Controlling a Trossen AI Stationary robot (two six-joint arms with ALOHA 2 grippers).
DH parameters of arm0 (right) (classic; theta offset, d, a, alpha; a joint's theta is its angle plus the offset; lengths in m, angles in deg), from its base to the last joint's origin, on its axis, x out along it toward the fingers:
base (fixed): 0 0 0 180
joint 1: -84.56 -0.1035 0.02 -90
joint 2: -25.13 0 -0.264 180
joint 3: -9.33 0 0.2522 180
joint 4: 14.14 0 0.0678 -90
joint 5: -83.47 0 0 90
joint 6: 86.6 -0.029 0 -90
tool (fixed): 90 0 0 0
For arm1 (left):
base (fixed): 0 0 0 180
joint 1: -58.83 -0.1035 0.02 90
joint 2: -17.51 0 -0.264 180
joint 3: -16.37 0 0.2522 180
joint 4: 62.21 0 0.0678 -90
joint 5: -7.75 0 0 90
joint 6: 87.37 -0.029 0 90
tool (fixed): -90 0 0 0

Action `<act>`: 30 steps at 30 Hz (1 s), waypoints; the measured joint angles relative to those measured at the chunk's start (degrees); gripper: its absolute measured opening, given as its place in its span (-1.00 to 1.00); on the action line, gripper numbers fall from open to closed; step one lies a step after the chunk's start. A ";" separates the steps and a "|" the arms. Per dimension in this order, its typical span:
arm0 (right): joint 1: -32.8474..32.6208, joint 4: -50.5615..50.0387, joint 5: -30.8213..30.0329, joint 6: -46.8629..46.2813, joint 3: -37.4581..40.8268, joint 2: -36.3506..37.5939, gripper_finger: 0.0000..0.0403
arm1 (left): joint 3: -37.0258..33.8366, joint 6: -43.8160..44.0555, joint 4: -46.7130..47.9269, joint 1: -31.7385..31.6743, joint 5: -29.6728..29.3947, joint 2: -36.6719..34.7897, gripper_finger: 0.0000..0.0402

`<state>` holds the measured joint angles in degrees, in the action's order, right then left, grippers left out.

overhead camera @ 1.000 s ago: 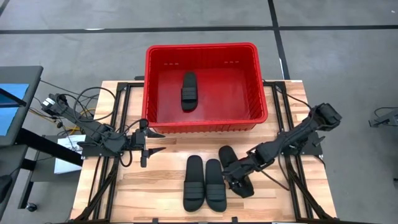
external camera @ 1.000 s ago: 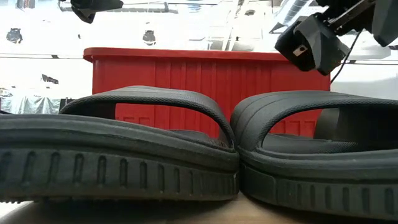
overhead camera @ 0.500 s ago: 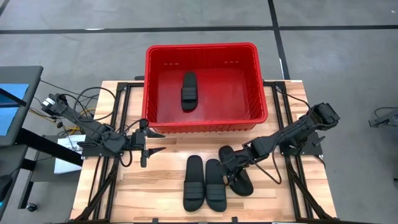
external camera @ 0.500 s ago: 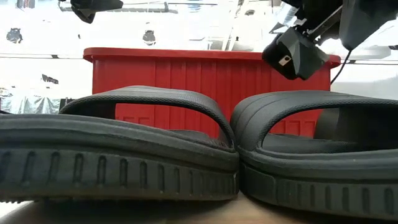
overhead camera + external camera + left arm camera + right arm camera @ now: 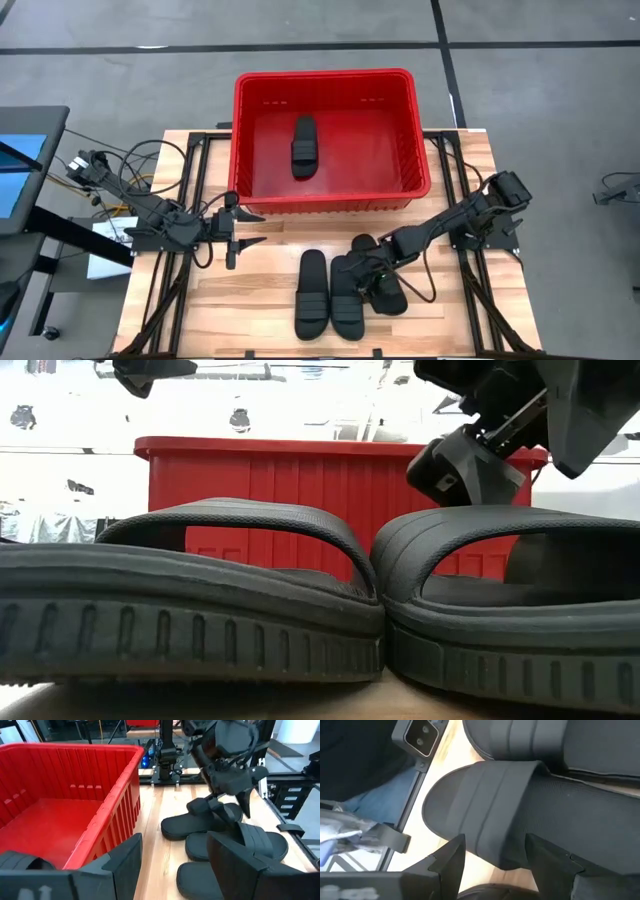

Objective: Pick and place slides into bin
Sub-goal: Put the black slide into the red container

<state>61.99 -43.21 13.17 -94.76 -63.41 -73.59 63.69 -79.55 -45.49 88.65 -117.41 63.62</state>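
Leftward across the lower frame the right gripper [image 5: 362, 277] had slid, fingers parted over the ribbed strap of a matte black slide [image 5: 495, 815]. One oval slide [image 5: 303, 146] lay in the slotted red bin [image 5: 420, 150]. Left gripper [image 5: 243, 228] waited, spread, at left centre.

Grey floor [image 5: 560, 100] (dark seams) surrounds wooden table [image 5: 260, 300].
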 joint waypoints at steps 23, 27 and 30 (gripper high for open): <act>0.18 0.72 2.03 -0.86 0.07 0.00 -0.07 | 0.00 1.02 0.07 0.00 0.02 0.00 0.06; 0.64 0.74 2.01 -1.10 0.07 0.00 -0.07 | 0.00 1.92 0.07 -0.01 0.08 0.01 0.06; 1.21 0.76 1.41 -2.57 0.11 0.00 -0.07 | -0.02 2.47 0.09 0.00 0.19 0.01 0.06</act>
<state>63.20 -42.46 14.58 -97.33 -63.30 -73.59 63.67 -77.08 -45.40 88.65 -117.22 63.63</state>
